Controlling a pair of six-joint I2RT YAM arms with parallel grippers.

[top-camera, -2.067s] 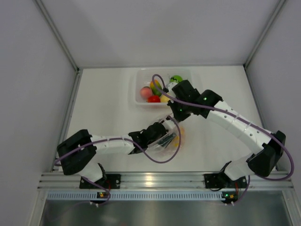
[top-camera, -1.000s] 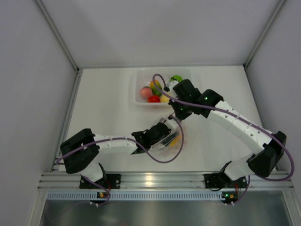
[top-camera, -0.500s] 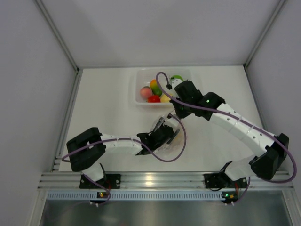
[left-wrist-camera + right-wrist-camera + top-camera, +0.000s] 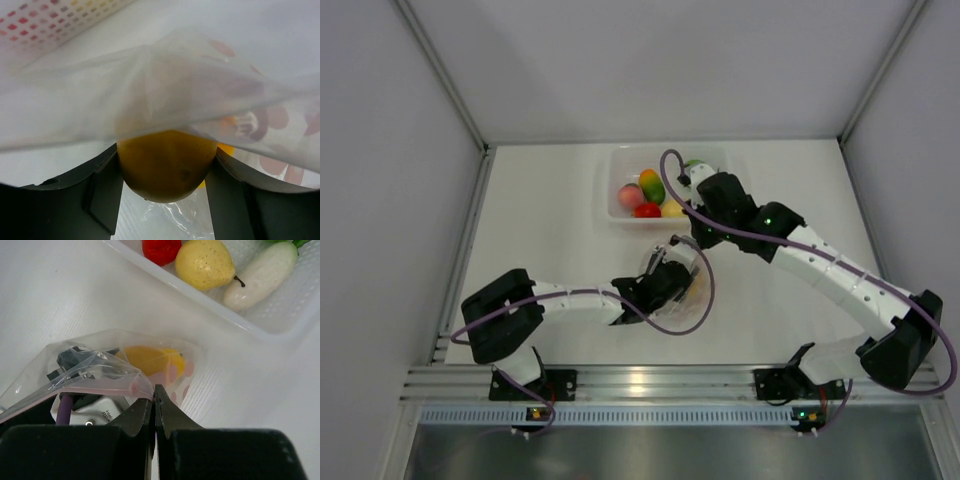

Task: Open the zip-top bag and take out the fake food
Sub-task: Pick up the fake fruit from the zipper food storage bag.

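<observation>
Your left gripper (image 4: 165, 172) is inside the bag (image 4: 95, 362). Its jaws press on both sides of an orange fruit (image 4: 164, 157), and thin plastic drapes over the fruit's top. Your right gripper (image 4: 153, 405) has its jaws closed to a sliver, pinching the bag's rim at the pink zip strip (image 4: 100, 386).

The bag lies on the table (image 4: 540, 220) about midway between the left and right edges, closer to the near edge than the far one. The tub (image 4: 609, 200) stands at the far edge, just beyond the bag and apart from it. In it lie a red pepper (image 4: 161, 250), a yellow pear (image 4: 204, 262) and a white radish (image 4: 260, 275). From above you also see a pink piece (image 4: 630, 194) and an orange-green piece (image 4: 650, 185).
</observation>
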